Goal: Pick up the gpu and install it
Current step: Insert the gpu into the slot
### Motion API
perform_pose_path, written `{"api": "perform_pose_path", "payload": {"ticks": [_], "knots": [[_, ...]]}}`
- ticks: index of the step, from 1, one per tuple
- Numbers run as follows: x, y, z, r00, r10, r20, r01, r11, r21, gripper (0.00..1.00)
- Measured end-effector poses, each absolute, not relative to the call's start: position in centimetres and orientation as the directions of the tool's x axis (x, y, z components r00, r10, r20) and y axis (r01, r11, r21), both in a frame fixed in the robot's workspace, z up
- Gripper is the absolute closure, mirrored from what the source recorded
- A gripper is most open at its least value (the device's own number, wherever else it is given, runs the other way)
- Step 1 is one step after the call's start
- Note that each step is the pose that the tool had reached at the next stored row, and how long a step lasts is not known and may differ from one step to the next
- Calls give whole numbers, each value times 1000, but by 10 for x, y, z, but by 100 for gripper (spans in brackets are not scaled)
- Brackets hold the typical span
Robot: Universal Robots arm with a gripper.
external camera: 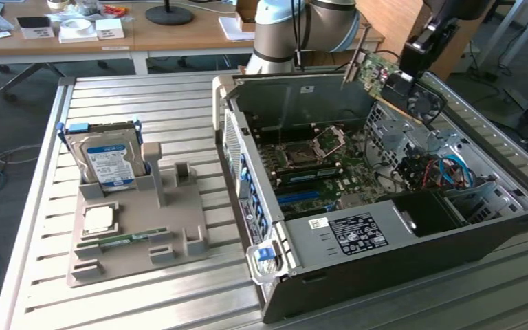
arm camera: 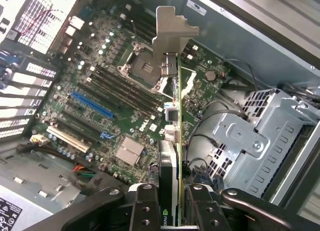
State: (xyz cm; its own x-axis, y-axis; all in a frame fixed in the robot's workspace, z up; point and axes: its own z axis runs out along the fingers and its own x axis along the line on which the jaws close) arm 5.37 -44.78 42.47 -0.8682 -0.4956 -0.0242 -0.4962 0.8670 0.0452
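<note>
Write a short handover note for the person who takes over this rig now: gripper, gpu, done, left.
Gripper: shut on the gpu, which it holds edge-on.
Gpu: in the air over the open computer case, above the motherboard, touching no slot.
Done: gpu is picked up.
Left: it is not yet seated in the motherboard.

Slatted metal table (external camera: 135,96) noted. A grey moulded holder (external camera: 131,258) is set on it at the exterior view's lower left. An open computer case (external camera: 401,275) is stood at the right, apparently flat on the slats.
</note>
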Motion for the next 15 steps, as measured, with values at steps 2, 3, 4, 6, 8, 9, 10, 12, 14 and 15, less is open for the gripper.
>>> {"api": "perform_pose_path", "payload": {"ticks": [2, 3, 4, 6, 8, 9, 10, 12, 14, 15], "knots": [[54, -448, 425, -862, -506, -24, -507, 861, 45, 73], [54, -448, 425, -859, -511, -24, -512, 858, 45, 73], [54, -448, 425, -856, -516, -24, -516, 855, 45, 73], [54, -448, 425, -851, -525, -24, -526, 850, 45, 73], [54, -448, 425, -845, -534, -24, -535, 844, 45, 73], [54, -448, 425, -842, -539, -24, -540, 841, 45, 73], [54, -448, 425, -839, -544, -24, -545, 837, 45, 73], [54, -448, 425, -832, -554, -24, -555, 831, 45, 73], [54, -448, 424, -826, -563, -24, -564, 825, 45, 73], [54, -448, 424, -823, -567, -24, -567, 822, 45, 73]]}}
